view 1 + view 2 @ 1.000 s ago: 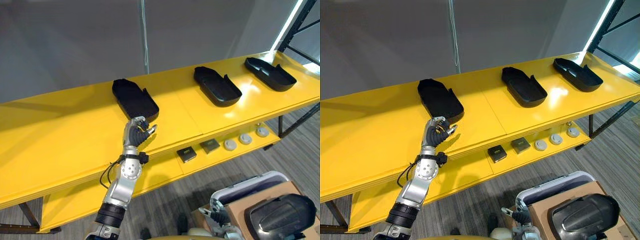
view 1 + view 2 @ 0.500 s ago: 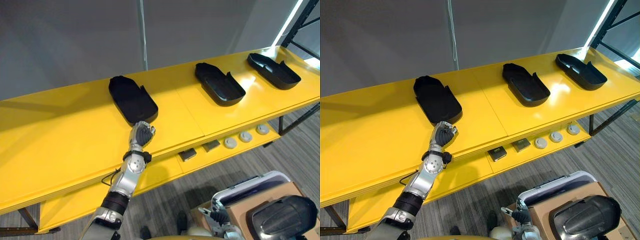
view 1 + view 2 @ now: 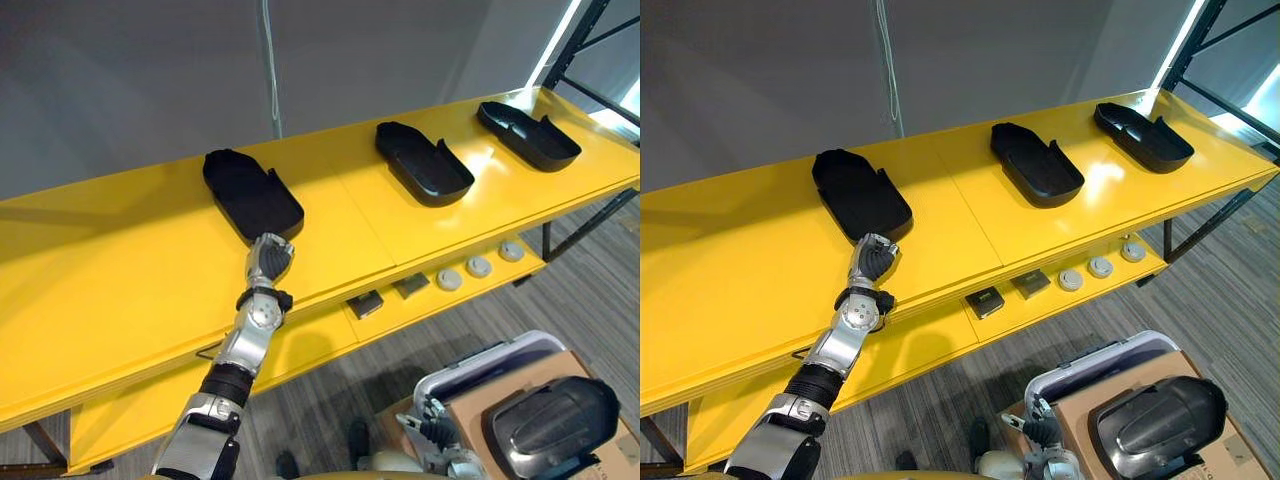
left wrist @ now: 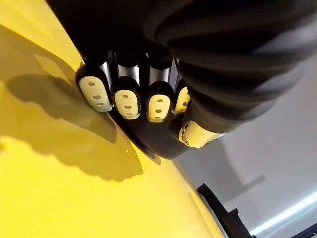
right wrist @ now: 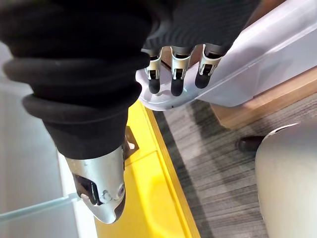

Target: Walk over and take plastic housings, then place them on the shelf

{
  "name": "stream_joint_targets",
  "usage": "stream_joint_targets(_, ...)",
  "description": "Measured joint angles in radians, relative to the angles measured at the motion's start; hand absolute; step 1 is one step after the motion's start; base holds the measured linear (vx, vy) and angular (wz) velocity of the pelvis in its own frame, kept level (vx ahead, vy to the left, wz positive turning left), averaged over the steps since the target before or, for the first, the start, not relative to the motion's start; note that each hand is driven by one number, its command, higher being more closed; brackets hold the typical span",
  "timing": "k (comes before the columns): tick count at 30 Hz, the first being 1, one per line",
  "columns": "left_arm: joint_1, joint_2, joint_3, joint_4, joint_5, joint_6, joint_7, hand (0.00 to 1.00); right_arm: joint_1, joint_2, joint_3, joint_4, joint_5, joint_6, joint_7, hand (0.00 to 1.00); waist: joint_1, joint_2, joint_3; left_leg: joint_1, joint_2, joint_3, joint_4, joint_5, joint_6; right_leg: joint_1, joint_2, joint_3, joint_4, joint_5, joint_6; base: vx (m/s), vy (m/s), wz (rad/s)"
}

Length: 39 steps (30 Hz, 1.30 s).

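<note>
The left hand [image 3: 268,258], fingers curled, sits at the near end of the leftmost black housing [image 3: 250,195] on the yellow shelf [image 3: 120,270].

left arm [image 3: 235,360] reaches up and forward from lower left, nearly straight, forearm angled toward the nearest black housing [image 3: 250,192]. wrist [image 3: 263,298] in line with the forearm, no obvious bend. left hand [image 3: 268,258] sits just at the near end of that housing, thumb side up, fingers [image 4: 125,96] curled in a tight row with the thumb tucked alongside, nothing inside the curl (can't tell if the knuckles actually touch the housing). right hand [image 5: 177,74] hangs low, well apart from the housing, on the robot's right and close to the body; its fingers are relaxed and roughly straight, holding nothing.
</note>
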Motion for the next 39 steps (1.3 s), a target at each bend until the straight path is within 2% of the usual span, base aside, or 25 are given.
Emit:
stream_joint_targets(3, -0.004, 0.004, 0.030, 0.009, -0.001, 0.003, 0.002, 1.00, 0.001, 0.000, 0.000, -0.005, 0.000, 0.000, 0.000, 0.00, -0.012, -0.002, 0.001, 0.000, 0.000, 0.000, 0.000, 0.000, 0.000, 0.000, 0.000, 0.000, 0.000, 0.000, 0.000, 0.00, 0.000, 0.00)
stream_joint_targets(8, -0.064, 0.040, 0.036, 0.071, -0.001, 0.007, 0.004, 1.00, 0.002, 0.000, 0.001, -0.008, 0.000, 0.000, 0.000, 0.00, -0.014, -0.008, 0.006, 0.003, 0.001, 0.008, 0.000, 0.000, 0.000, 0.000, 0.001, 0.005, 0.001, 0.004, -0.006, 0.00, 0.005, -0.02)
stream_joint_targets(18, -0.072, 0.040, 0.055, 0.050, -0.021, 0.007, 0.014, 1.00, 0.002, -0.001, 0.001, -0.008, 0.000, 0.000, 0.000, 0.00, -0.013, -0.009, 0.007, 0.003, 0.001, 0.005, 0.005, 0.004, 0.005, 0.002, 0.000, 0.001, 0.004, 0.005, -0.008, 0.00, 0.003, 0.00)
stream_joint_targets(25, 0.074, 0.010, 0.005, -0.352, -0.021, -0.023, 0.027, 1.00, -0.002, 0.000, 0.000, -0.008, 0.001, 0.000, -0.006, 0.00, -0.007, 0.000, 0.011, 0.016, 0.000, -0.010, 0.002, 0.004, 0.006, 0.021, -0.001, -0.010, 0.004, 0.004, -0.006, 0.00, 0.001, 0.06)
stream_joint_targets(29, 0.160, 0.007, 0.020, -0.596, -0.019, -0.065, 0.028, 1.00, 0.000, -0.006, -0.002, 0.004, 0.003, -0.002, -0.018, 0.00, 0.022, 0.003, 0.011, 0.005, -0.001, -0.045, 0.000, 0.000, 0.001, 0.023, -0.003, -0.036, 0.004, -0.002, -0.009, -0.04, 0.000, 0.19)
stream_joint_targets(31, 0.240, 0.008, 0.076, -0.760, -0.020, -0.099, 0.042, 1.00, 0.000, -0.021, -0.001, 0.018, 0.003, -0.001, -0.018, 0.00, 0.045, 0.011, 0.007, 0.002, 0.000, -0.064, 0.000, 0.001, 0.000, 0.028, -0.003, -0.053, 0.004, -0.011, -0.004, -0.01, -0.009, 0.26)
stream_joint_targets(33, 0.306, 0.008, 0.156, -0.843, -0.027, -0.126, 0.048, 1.00, 0.000, -0.032, -0.006, 0.028, 0.003, -0.002, -0.018, 0.00, 0.049, 0.023, -0.002, 0.004, 0.000, -0.080, 0.000, 0.001, 0.000, 0.037, -0.004, -0.064, 0.004, -0.011, -0.005, 0.02, 0.003, 0.22)
stream_joint_targets(35, 0.397, 0.007, 0.315, -0.944, -0.069, -0.163, 0.071, 1.00, -0.002, -0.046, -0.017, 0.054, 0.003, -0.001, -0.018, 0.00, 0.079, 0.032, -0.005, 0.010, 0.000, -0.089, 0.000, 0.000, 0.000, 0.053, -0.004, -0.072, 0.004, -0.016, -0.007, 0.02, 0.014, 0.13)
stream_joint_targets(36, 0.420, 0.006, 0.357, -0.960, -0.087, -0.173, 0.080, 1.00, 0.000, -0.047, -0.021, 0.057, 0.003, 0.000, -0.018, 0.00, 0.086, 0.035, -0.008, 0.011, -0.001, -0.094, 0.000, 0.001, 0.000, 0.056, -0.004, -0.079, 0.004, -0.018, -0.006, 0.00, 0.016, 0.21)
stream_joint_targets(38, 0.519, -0.031, 0.548, -0.992, -0.177, -0.207, 0.128, 1.00, 0.006, -0.045, -0.056, 0.064, 0.002, 0.000, -0.018, 0.00, 0.098, 0.040, -0.014, 0.012, -0.003, -0.120, 0.000, 0.001, 0.001, 0.071, -0.008, -0.105, 0.004, -0.027, -0.003, 0.01, 0.015, 0.35)
stream_joint_targets(39, 0.544, -0.043, 0.586, -0.989, -0.198, -0.209, 0.142, 1.00, 0.006, -0.047, -0.058, 0.071, 0.002, 0.000, -0.018, 0.00, 0.100, 0.040, -0.018, 0.010, -0.004, -0.127, 0.000, 0.001, 0.000, 0.072, -0.010, -0.111, 0.004, -0.028, -0.001, 0.01, 0.022, 0.35)
